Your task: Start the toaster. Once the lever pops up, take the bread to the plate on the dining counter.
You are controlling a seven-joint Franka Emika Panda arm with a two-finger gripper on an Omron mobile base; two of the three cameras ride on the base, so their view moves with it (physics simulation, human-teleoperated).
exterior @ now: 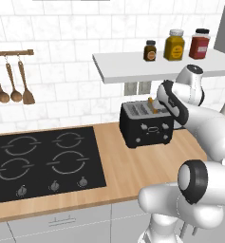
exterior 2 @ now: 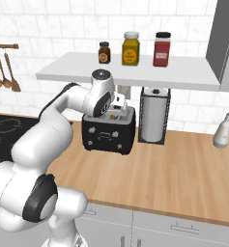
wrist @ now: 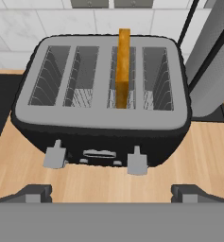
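Spread tool (wrist: 111, 191) above toaster (wrist: 104, 99)

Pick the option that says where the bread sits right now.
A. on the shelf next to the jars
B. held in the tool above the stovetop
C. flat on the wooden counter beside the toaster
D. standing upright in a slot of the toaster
D: the bread stands on edge in a slot right of the middle of the toaster, its crust sticking up above the grey top.
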